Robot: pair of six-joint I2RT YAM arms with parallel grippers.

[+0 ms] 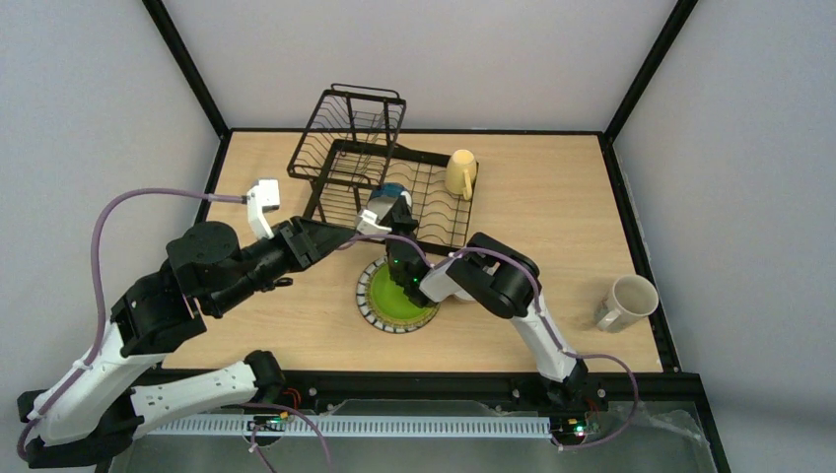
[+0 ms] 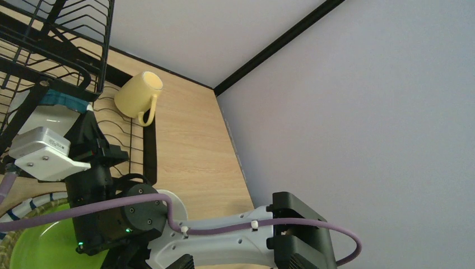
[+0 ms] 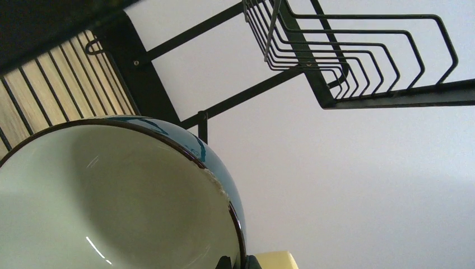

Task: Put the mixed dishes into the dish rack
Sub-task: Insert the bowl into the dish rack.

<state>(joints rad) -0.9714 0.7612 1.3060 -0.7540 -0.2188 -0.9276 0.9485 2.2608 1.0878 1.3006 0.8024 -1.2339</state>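
My right gripper (image 1: 392, 205) (image 3: 240, 262) is shut on the rim of the blue-outside bowl (image 1: 391, 191) (image 3: 112, 202), which it holds tilted on edge over the flat tray of the black dish rack (image 1: 350, 148) (image 3: 347, 61). A yellow mug (image 1: 460, 172) (image 2: 139, 95) stands upside down on that tray's right side. The green striped-rim plate (image 1: 397, 296) (image 2: 39, 246) lies on the table below the right wrist. A cream mug (image 1: 626, 301) stands at the far right. My left gripper (image 1: 333, 236) (image 2: 242, 264) is open and empty, just left of the bowl.
The rack's raised basket tier (image 1: 357, 113) stands at the back left. A white rounded rim (image 2: 171, 204) peeks from beneath the right arm, beside the plate. The right arm (image 1: 503, 281) reaches across the plate's right side. Walls close in on the table's left, back and right.
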